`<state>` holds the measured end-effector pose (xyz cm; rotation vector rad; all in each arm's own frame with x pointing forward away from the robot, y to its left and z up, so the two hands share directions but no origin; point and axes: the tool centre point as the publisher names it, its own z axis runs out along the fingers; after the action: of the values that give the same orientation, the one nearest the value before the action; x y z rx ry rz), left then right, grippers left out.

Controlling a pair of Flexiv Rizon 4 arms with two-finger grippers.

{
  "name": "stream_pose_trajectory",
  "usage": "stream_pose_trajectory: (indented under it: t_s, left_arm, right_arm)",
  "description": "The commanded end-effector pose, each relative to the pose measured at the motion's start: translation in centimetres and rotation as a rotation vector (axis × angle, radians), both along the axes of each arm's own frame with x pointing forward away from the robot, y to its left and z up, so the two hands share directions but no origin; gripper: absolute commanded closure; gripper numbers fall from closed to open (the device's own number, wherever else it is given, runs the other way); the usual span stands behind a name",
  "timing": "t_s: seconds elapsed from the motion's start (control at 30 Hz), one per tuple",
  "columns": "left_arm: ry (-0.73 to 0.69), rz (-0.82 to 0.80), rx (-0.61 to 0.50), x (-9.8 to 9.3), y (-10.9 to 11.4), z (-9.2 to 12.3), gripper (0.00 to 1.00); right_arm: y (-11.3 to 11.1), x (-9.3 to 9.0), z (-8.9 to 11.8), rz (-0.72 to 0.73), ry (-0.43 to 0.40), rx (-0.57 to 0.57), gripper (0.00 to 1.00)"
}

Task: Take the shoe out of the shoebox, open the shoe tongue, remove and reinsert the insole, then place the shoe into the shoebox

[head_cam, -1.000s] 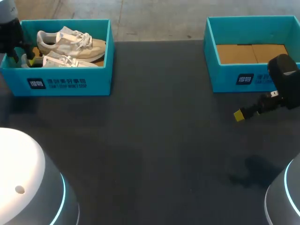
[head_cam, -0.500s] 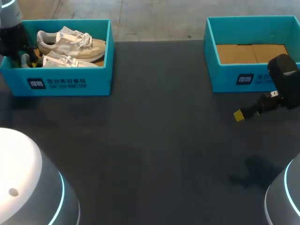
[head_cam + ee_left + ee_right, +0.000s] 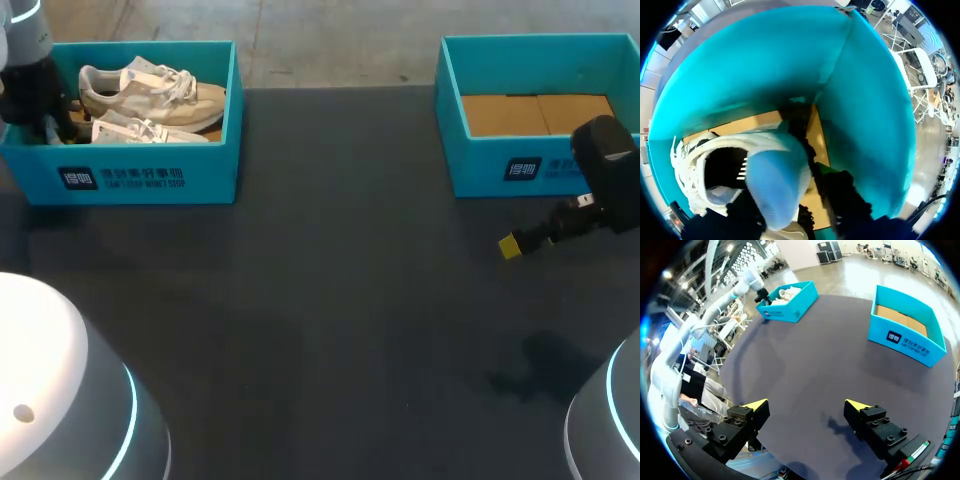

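L shoebox (image 3: 140, 180), teal, at far-L corner of dark counter (image 3: 320, 330), holds two pale lace-up shoes side by side: near shoe (image 3: 150, 132), far shoe (image 3: 150, 92). Dark printed label on front wall, not transcribed. L arm (image 3: 28, 85) is down in box's L end. Wrist view has a shoe's heel (image 3: 775, 190) right at L jaws; clenched or released, cannot tell. R shoebox (image 3: 480, 160) has same label, brown card floor showing. R arm (image 3: 605, 185) near its front; R jaws released, spread wide above counter.
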<state>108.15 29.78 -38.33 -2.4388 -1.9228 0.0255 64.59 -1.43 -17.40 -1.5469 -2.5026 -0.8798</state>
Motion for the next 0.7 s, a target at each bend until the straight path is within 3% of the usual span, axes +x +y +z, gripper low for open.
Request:
stream_pose_trajectory:
  t_s: [0.03,0.1,0.7]
  left_arm:
    - [0.003,-0.008,0.002,0.1,0.0,0.3,0.89]
    - [0.012,-0.019,0.001,0.2,0.1,0.8,1.00]
    - [0.005,-0.176,0.028,-1.4,0.1,7.5,1.00]
  right_arm:
    - [-0.1,-0.2,-0.1,-0.002,-0.002,0.001,0.00]
    - [-0.1,-0.2,-0.1,-0.002,-0.002,0.001,0.00]
    - [-0.1,-0.2,-0.1,-0.002,-0.002,0.001,0.00]
